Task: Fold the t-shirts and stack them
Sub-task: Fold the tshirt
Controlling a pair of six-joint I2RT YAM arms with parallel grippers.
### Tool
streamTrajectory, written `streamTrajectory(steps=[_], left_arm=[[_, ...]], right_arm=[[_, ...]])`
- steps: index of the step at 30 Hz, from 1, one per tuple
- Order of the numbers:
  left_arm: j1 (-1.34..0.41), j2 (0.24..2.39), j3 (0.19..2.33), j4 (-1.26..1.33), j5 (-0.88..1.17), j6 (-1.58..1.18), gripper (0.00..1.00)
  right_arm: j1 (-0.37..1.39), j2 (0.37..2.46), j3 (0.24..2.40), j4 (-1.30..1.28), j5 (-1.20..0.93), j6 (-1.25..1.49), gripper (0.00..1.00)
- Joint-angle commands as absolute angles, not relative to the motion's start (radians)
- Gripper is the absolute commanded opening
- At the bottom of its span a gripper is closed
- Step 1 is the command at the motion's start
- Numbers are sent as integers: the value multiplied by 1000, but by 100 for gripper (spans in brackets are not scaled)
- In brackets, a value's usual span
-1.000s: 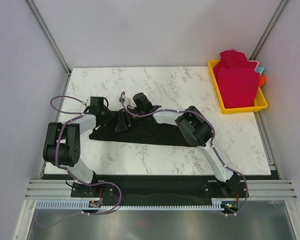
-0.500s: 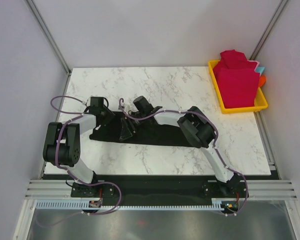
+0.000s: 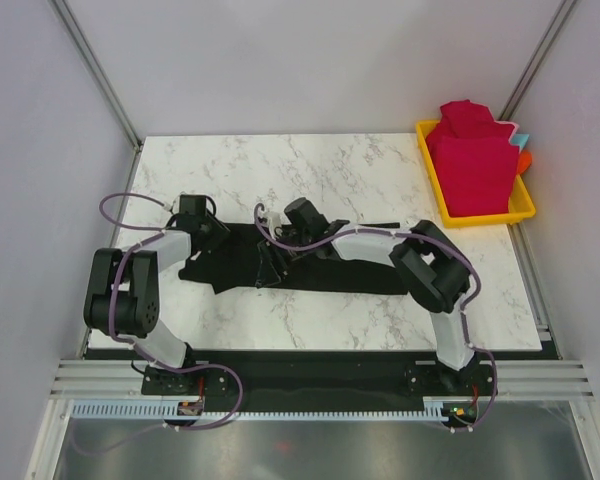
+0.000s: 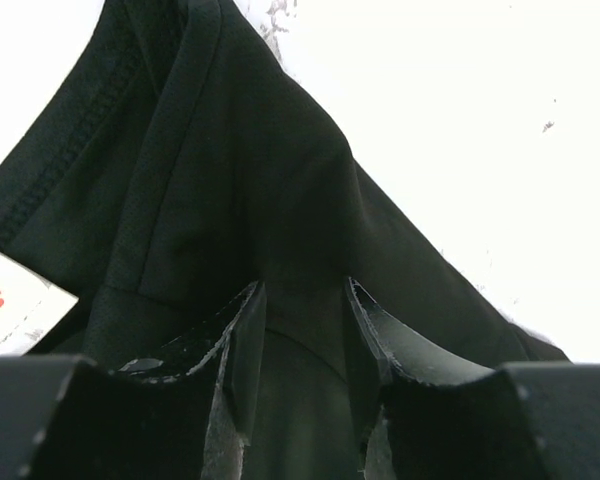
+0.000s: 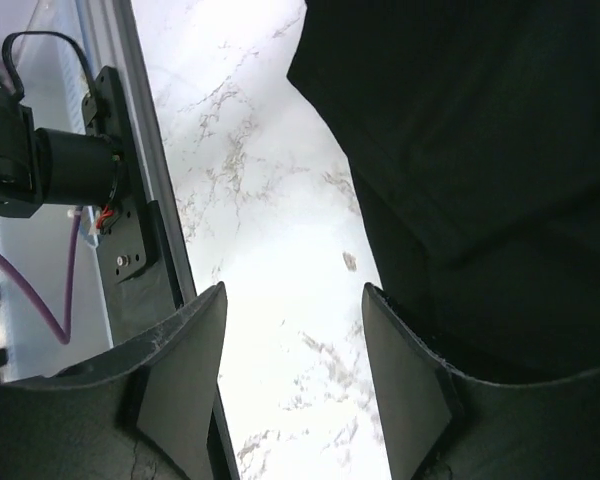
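The black t-shirt (image 3: pixel 330 277) lies spread in a long band across the middle of the marble table. My left gripper (image 3: pixel 208 238) sits on its left end; in the left wrist view (image 4: pixel 302 300) the fingers are open around a raised fold of the black cloth (image 4: pixel 230 170). My right gripper (image 3: pixel 268 268) hovers over the shirt's near edge, open and empty; in the right wrist view (image 5: pixel 295 300) bare marble shows between the fingers and the black shirt (image 5: pixel 480 150) lies to the right. Folded crimson-red t-shirts (image 3: pixel 475 165) are stacked in the tray.
The yellow tray (image 3: pixel 480 218) stands at the table's far right edge. The marble table (image 3: pixel 330 160) has a metal frame rail on each side. A black bracket and a purple cable (image 5: pixel 70 165) sit off the table edge in the right wrist view.
My right gripper has moved nearer and to the right along the shirt, and its elbow swung right. The black shirt now reaches further right. The left gripper has stayed put.
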State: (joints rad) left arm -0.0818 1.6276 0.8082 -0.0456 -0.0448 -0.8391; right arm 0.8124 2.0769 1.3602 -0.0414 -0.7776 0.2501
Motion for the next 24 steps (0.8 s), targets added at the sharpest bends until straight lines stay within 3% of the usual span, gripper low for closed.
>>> streamTrajectory(steps=[1,9,14,19,21,23,24], left_arm=[[-90,1553,790,-31,-32,-850,45],[-106,1424,726,-3,-26,-864,68],[-114,1293,651,-9,-28,-880,72],[-114,1180,597,-86,-64,-936,73],[-114,1157,575,-118,-86,-949,80],[-112,1120,552,-155,-103,-957,92],[-112,1108,545,-161,-104,-957,92]], right_arm=[[813,1890,1255,74,-577,314,65],[750,1548,1013,2,108,385,70],[612,1454,911,-49,300,475,70],[473,1503,914,-103,362,523,69],[453,1532,925,-130,445,522,69],[440,1549,940,-143,501,517,76],[431,1569,948,-143,511,515,77]])
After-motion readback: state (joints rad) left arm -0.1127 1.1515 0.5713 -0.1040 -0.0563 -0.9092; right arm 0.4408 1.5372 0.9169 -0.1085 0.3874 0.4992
